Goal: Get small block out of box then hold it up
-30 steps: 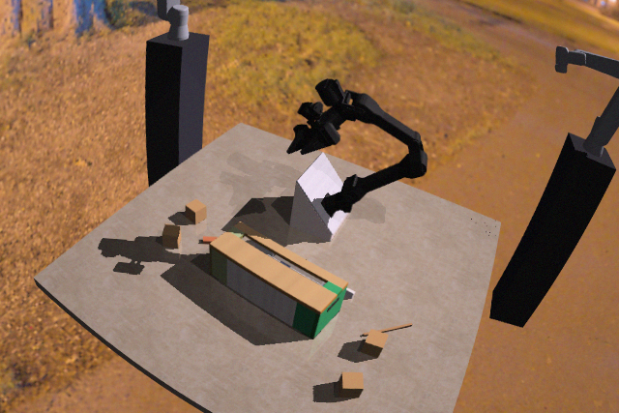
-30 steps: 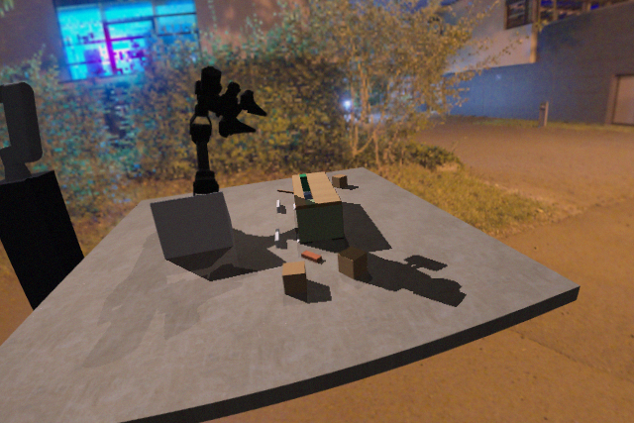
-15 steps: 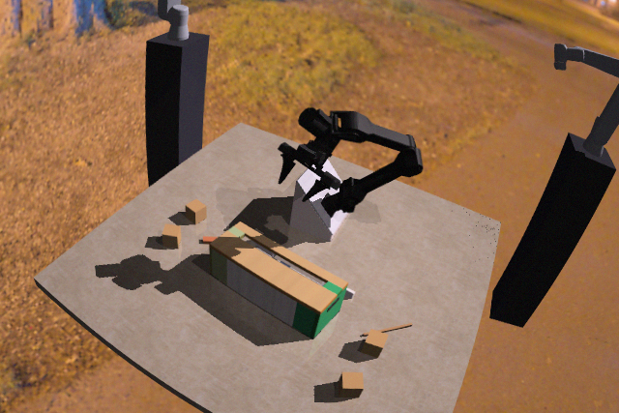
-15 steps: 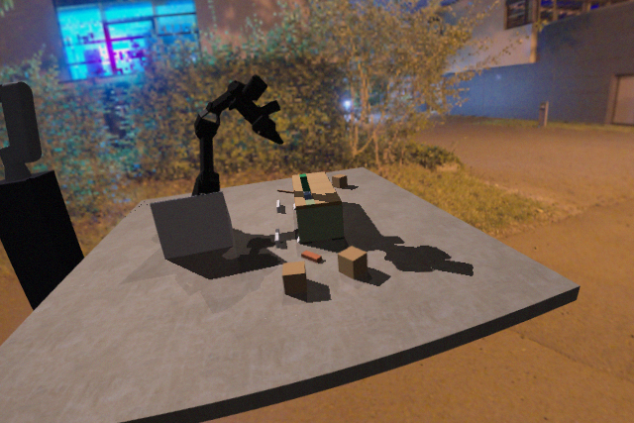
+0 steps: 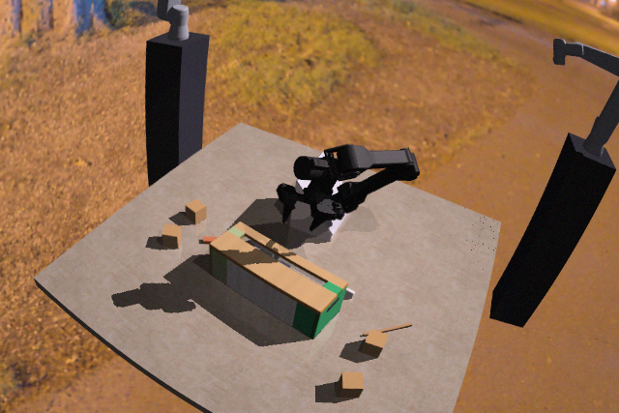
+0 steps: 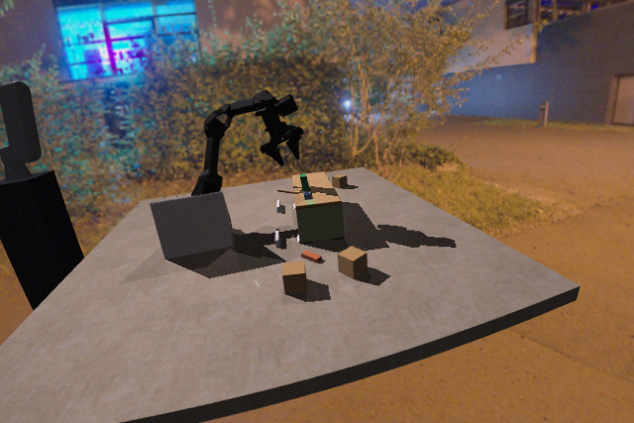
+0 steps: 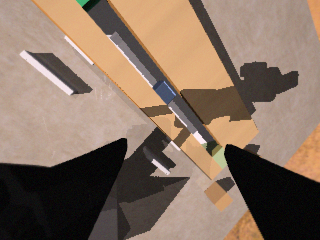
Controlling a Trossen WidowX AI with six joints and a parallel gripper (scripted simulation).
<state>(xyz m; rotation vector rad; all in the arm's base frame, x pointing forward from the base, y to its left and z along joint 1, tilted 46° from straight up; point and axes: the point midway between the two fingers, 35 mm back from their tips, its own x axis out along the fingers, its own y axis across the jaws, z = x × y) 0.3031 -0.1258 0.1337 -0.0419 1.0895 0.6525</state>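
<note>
The box point(image 5: 284, 276) point(image 6: 320, 224) point(image 7: 160, 30) stands upright, with a wooden top and a long slot along it. One end is bright green point(image 5: 330, 314); the other has a pale green patch point(image 5: 236, 231) point(image 7: 219, 157) on top. The small blue block point(image 7: 164, 92) point(image 6: 307, 195) shows through the slot, on the shelf between the ends, nearer the pale green end in the wrist view. My gripper point(image 5: 299, 225) point(image 6: 289, 160) point(image 7: 175, 146) is open and empty, pointing down above the box's robot side, clear of it. The shelf's outlet is hard to tell.
Wooden cubes point(image 5: 195, 212) point(image 5: 171, 236) and an orange-red piece point(image 5: 208, 239) point(image 6: 311, 256) lie beyond the pale end. Two more cubes point(image 5: 374, 343) point(image 5: 351, 384) and a thin stick point(image 5: 395, 328) lie beyond the green end. Small white uprights point(image 6: 277, 206) point(image 7: 47, 72) and a grey wedge point(image 6: 191, 226) stand robot-side.
</note>
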